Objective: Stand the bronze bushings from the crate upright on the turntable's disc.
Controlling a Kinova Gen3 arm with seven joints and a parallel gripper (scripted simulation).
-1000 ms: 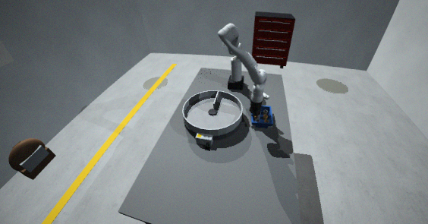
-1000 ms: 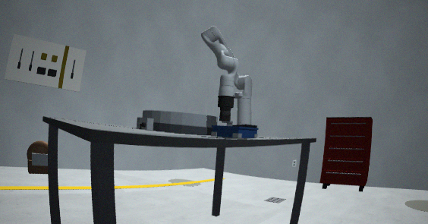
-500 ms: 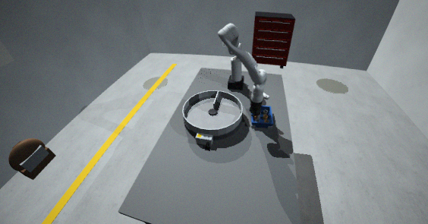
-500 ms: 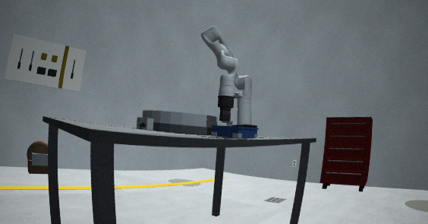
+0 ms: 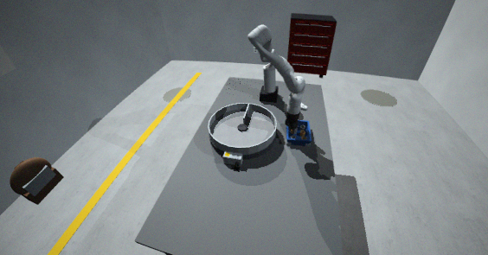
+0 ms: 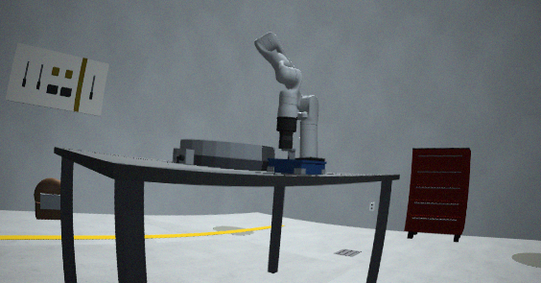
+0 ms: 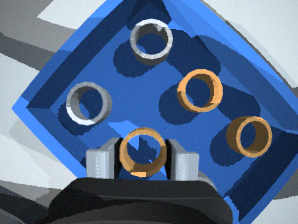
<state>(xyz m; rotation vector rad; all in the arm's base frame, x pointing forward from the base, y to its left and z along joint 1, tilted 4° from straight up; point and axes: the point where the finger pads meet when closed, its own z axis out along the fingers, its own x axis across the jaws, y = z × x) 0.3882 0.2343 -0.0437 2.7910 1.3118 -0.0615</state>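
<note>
Grips a bronze bushing point(image 7: 127, 162) upright across its outer walls in the gripper point(image 5: 292, 128) point(image 6: 287, 150) point(image 7: 143, 152), presumably to land it on an open end on the disc point(image 5: 225, 131)

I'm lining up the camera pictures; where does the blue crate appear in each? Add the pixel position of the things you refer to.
Top: the blue crate point(image 5: 298, 143) point(image 6: 314, 167) point(image 7: 37, 85) is right of centre, beside the turntable point(image 5: 216, 142) point(image 6: 225, 162).
Exterior: just right of centre, on the table.
Wrist: fills most of the picture.
Shared landmark: the end effector point(image 5: 292, 129) point(image 6: 286, 154) point(image 7: 143, 152).

At right, far behind the bench point(image 5: 242, 209) point(image 6: 230, 176), stands a red drawer cabinet point(image 5: 311, 45) point(image 6: 438, 191); at left is a brown round object point(image 5: 32, 176) point(image 6: 48, 194), perhaps a seat.
</note>
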